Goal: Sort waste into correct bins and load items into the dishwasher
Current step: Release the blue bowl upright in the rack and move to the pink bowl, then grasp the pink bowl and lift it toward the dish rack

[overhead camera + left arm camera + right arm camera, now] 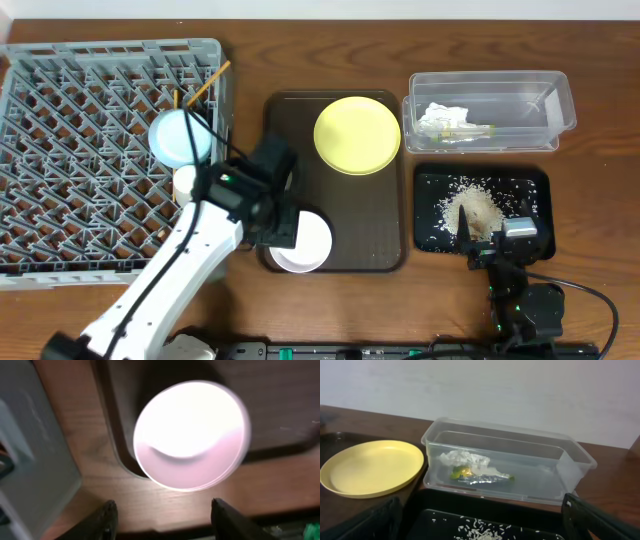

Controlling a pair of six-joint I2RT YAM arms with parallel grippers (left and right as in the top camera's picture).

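The left tool [165,519] hangs with its fingers spread apart, close to the white bowl [192,435] but not touching it. The bowl sits at the front left corner of the brown tray [370,220], and the yellow plate [357,135] lies at the tray's back. The right tool [485,527] is also spread wide, over the black tray [530,185] scattered with rice [480,208]. The tissue [465,458] and wrapper [480,477] lie in the clear tub [570,467]. The blue bowl [180,137], cup [185,181] and chopsticks [212,82] are in the grey rack [70,150] on the table [600,60]

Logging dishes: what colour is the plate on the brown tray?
Yellow. The plate shows best in the overhead view.
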